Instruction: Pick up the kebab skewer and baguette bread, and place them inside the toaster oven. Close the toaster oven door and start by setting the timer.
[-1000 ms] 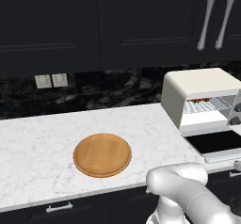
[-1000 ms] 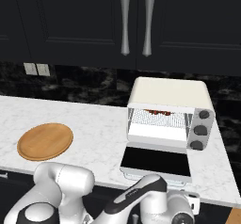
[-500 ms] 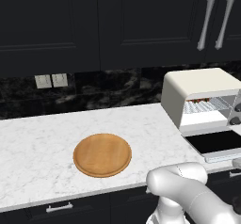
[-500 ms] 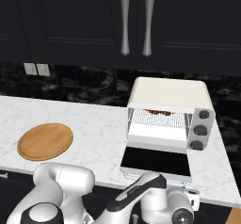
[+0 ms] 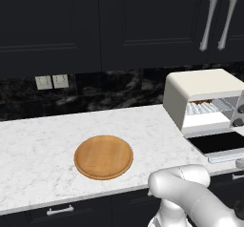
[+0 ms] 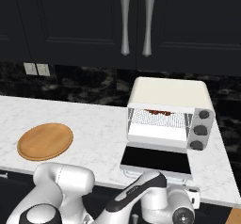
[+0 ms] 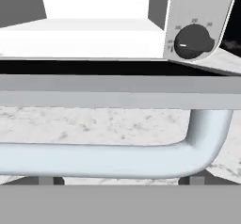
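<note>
The cream-white toaster oven (image 6: 169,92) stands at the right of the counter. Its dark glass door (image 6: 157,159) lies folded down almost flat. On the wire rack inside lies the kebab skewer (image 6: 157,111), seen as dark brown chunks. The baguette bread is hidden. In the hand view the door's silver bar handle (image 7: 113,159) runs across, close in front. My gripper (image 7: 117,181) is open, its dark fingertips (image 7: 47,180) set wide apart just under the bar and holding nothing. A round timer knob (image 7: 194,42) sits above the handle's right end.
A round wooden board (image 5: 103,157) lies bare on the white marble counter (image 5: 38,145), left of the oven. Dark cabinets with silver handles (image 6: 136,23) hang above. Three knobs (image 6: 201,130) line the oven's right side.
The hand has shifted slightly under the front edge of the open door. The door has lifted slightly. Oven and board have not moved.
</note>
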